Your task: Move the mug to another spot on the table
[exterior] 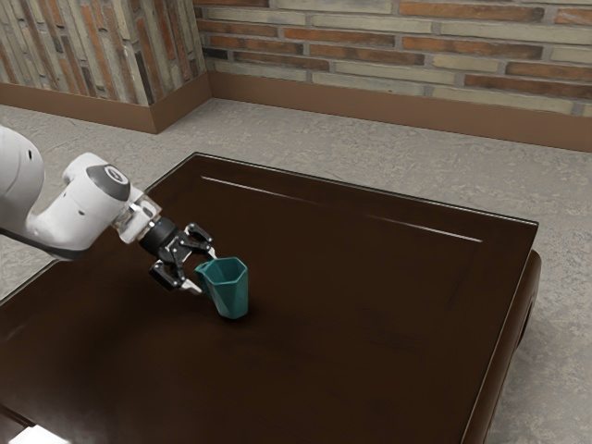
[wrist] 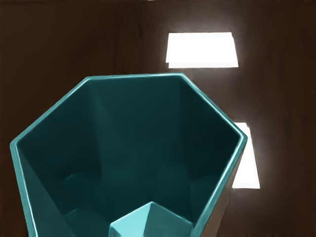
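Observation:
A teal faceted mug (exterior: pixel 227 288) stands on the dark brown table (exterior: pixel 370 305), left of its middle, upright. My black gripper (exterior: pixel 198 268) comes in from the exterior view's left and sits right against the mug's rim on that side. Its fingers are spread, one fingertip (exterior: pixel 207 247) above the rim's edge and the other lower down by the mug's wall. In the wrist view I look straight down into the mug (wrist: pixel 133 153), very close under my hand, with a pale teal part of it (wrist: pixel 148 222) nearest the hand.
The table's raised edge (exterior: pixel 518 305) runs along the exterior view's right, with a grey floor and brick walls (exterior: pixel 416 46) beyond. Bright light reflections (wrist: pixel 201 49) lie on the tabletop beside the mug.

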Controlling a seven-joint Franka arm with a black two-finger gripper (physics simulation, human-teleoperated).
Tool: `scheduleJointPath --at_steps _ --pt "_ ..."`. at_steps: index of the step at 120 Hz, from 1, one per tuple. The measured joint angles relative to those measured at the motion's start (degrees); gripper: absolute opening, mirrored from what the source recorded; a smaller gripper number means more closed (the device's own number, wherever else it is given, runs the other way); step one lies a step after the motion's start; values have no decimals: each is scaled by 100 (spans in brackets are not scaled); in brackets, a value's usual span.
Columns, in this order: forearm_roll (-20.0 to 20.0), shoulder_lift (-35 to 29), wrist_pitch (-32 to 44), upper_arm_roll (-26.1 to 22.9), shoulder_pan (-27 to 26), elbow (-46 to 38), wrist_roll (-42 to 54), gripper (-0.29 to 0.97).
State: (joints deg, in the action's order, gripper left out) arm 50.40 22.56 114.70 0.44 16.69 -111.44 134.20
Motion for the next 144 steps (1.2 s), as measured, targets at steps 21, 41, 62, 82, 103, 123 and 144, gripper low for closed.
scheduleJointPath --at_steps 21,41,62,82,103,123,144 --pt "4 15 -8 0 17 2 10 63" --pt "52 -3 -45 -8 18 33 16 66" --pt "90 -50 -135 1 53 58 21 67" --pt "94 -295 -255 31 70 -35 28 68" --pt "-57 -812 -332 40 69 -199 -73 68" --pt "-1241 -1021 -319 -56 10 54 -722 68" --pt "-3004 -1067 -395 -500 -93 760 -1904 68"
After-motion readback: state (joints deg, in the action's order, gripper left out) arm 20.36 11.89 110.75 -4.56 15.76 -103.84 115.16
